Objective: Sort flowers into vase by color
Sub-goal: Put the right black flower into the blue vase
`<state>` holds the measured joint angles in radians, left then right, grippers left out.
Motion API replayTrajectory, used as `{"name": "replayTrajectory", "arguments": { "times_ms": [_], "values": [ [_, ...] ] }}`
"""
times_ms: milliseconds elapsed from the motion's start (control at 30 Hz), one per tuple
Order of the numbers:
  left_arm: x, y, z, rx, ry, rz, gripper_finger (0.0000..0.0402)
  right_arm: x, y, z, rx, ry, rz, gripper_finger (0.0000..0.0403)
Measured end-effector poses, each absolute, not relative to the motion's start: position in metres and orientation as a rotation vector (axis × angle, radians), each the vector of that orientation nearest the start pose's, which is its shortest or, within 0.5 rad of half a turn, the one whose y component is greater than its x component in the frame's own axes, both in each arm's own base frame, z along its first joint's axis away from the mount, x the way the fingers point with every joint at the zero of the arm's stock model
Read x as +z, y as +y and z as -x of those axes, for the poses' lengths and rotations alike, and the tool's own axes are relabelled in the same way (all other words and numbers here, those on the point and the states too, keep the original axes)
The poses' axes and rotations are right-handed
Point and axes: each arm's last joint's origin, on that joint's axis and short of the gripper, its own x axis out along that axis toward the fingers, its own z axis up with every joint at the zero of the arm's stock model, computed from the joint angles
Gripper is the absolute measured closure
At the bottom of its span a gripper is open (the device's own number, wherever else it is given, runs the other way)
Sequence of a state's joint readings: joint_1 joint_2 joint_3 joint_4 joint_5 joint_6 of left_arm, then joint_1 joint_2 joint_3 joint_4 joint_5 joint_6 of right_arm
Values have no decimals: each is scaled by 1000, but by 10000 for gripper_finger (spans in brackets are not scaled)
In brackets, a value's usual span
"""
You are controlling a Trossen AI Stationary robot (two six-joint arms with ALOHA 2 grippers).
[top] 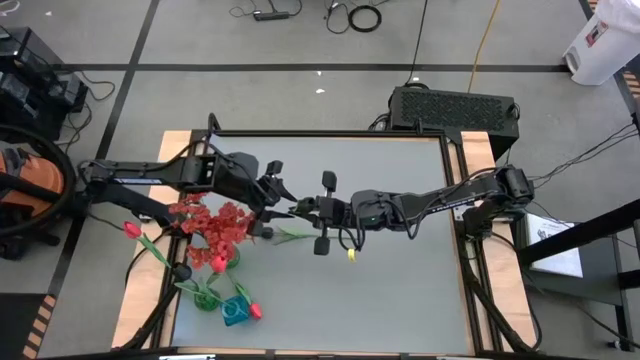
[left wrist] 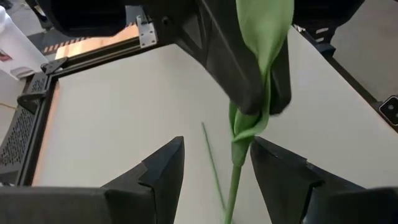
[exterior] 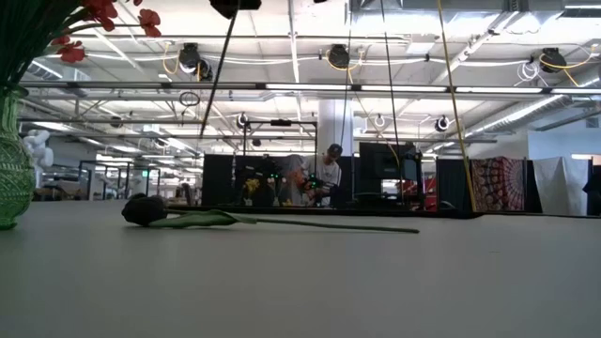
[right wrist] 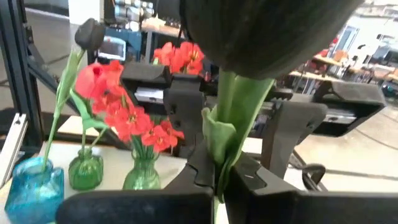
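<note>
The grey worktop (top: 400, 270) is spanned by both arms, which meet near its middle. Toward its left edge three vases are grouped: a green vase (top: 222, 262) packed with frilly red blooms (top: 215, 225), a smaller green vase (top: 205, 297), and a blue vase (top: 236, 313) at the front.

A handover between the arms appears to be the step in hand. The right hand (right wrist: 217, 180) is seen clamped fully closed on the green stem (right wrist: 233, 115) of a black-budded flower (right wrist: 267, 31), whose dark bud fills the top of the right wrist view. The left hand (left wrist: 214, 165) is held half open just beside the same stem (left wrist: 239, 158), one finger on each side, nothing yet gripped. From above, the two hands are found close together just right of the red blooms.

A second black-budded flower (exterior: 146, 209) is seen lying flat on the worktop in the low view, its stem stretched out, well apart from the vases. A tulip stands in a vase at the left edge.

The next move is judged to call for the left fingers (left wrist: 158, 171) to be closed on the stem before the right grip is released, and for the flower then to be carried to a vase matching its colour; which vase is meant for black buds cannot be told.
</note>
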<state>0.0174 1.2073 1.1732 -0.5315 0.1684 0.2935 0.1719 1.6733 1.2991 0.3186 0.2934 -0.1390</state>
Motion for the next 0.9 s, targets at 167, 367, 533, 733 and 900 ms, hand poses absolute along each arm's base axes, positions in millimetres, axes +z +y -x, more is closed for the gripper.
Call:
{"name": "replayTrajectory", "arguments": {
  "times_ms": [167,367,533,733,900],
  "values": [
    [350,-1,-254,-227,538,-222,210,324,59,-388,-115,94,151,403],
    [350,-8,-255,-245,541,-189,210,322,59,-388,-113,111,139,402],
    [350,-16,-254,-277,536,-197,210,322,59,-388,-113,112,140,402],
    [351,-21,-255,-293,521,-205,212,323,59,-388,-109,103,134,402],
    [352,-22,-255,-292,507,-208,243,323,59,-388,-106,97,118,402]
  ]
}}
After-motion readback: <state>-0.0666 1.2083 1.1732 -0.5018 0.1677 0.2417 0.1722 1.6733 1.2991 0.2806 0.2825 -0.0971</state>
